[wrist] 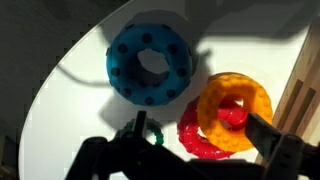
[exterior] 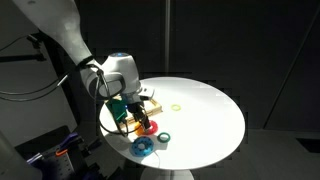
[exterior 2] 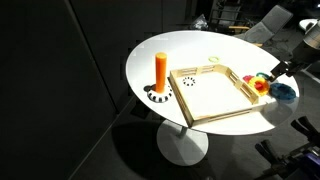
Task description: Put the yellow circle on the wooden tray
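The yellow circle [wrist: 233, 110] is a chunky yellow ring that lies tilted on top of the red ring [wrist: 200, 135], on the white table just beside the wooden tray [exterior 2: 210, 117]. It also shows in an exterior view [exterior 2: 262, 85], outside the tray's rim. My gripper [wrist: 195, 122] hangs low over both rings with its fingers spread wide. One finger is at the yellow ring's outer edge, the other beside a small green ring [wrist: 152, 130]. The tray's middle is bare, with an orange peg [exterior 2: 160, 71] outside it on the table.
A big blue ring [wrist: 150, 62] lies right beside the yellow and red ones, near the table's edge [wrist: 60, 90]. A thin pale ring [exterior 2: 213, 59] lies on the table beyond the tray. In an exterior view the arm [exterior: 110, 75] hides part of the tray.
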Motion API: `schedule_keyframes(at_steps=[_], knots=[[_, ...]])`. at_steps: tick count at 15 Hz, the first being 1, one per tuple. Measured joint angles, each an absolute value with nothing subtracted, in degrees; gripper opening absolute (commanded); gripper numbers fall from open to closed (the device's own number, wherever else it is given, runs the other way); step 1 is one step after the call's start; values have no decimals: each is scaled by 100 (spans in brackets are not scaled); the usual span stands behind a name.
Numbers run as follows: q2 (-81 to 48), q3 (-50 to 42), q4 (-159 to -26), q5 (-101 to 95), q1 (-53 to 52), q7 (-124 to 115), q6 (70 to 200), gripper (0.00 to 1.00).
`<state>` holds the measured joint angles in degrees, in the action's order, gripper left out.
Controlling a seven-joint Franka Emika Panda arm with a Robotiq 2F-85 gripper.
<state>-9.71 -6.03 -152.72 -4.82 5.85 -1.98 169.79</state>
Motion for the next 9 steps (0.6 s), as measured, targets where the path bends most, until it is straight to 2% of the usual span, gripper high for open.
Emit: schedule_keyframes(at_steps=[5,9], knots=[[-1298,-492,-14987,-388,628,169,17103,100],[-1470,96,-14818,250,1096,924,17169,100]])
